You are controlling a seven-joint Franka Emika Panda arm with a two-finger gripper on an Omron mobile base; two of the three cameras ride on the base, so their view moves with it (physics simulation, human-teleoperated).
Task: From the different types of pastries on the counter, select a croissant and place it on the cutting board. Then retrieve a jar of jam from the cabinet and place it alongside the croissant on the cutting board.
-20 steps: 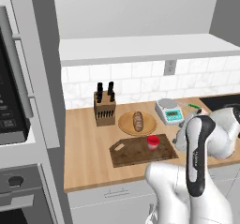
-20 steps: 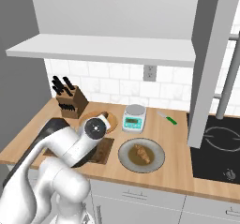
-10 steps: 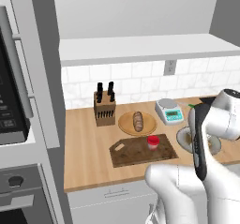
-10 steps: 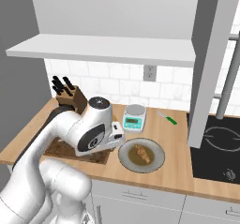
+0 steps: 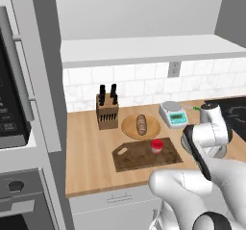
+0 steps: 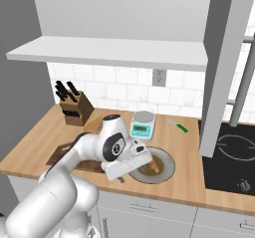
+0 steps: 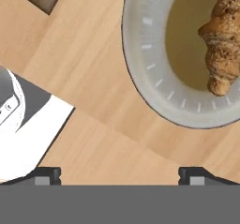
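Note:
The croissant [image 7: 224, 40], golden-tan and lumpy, lies on a grey round plate [image 7: 150, 78] and peeks out past my hand as the croissant [image 6: 152, 169]. My gripper [image 7: 120, 175] is open, its fingertips wide apart above bare counter [image 7: 93, 78] just beside the plate's rim; it hangs low at the plate's left edge as the gripper [image 6: 122, 176]. The dark cutting board [image 5: 144, 156] lies to the left, with the red-lidded jar of jam [image 5: 156, 146] standing on its right end. The darker scored loaf [image 5: 141, 124] rests on a round light-wood plate [image 5: 129, 128].
A knife block [image 5: 106, 111] and a kitchen scale [image 5: 174, 113] stand by the backsplash. A green-handled knife [image 6: 177, 126] lies behind the grey plate. A stovetop [image 6: 231, 155] adjoins the counter on the right. A shelf [image 6: 109, 53] hangs overhead.
My arm has swung right, away from the cutting board, and the hand has come down beside the grey plate. The jar stays on the board.

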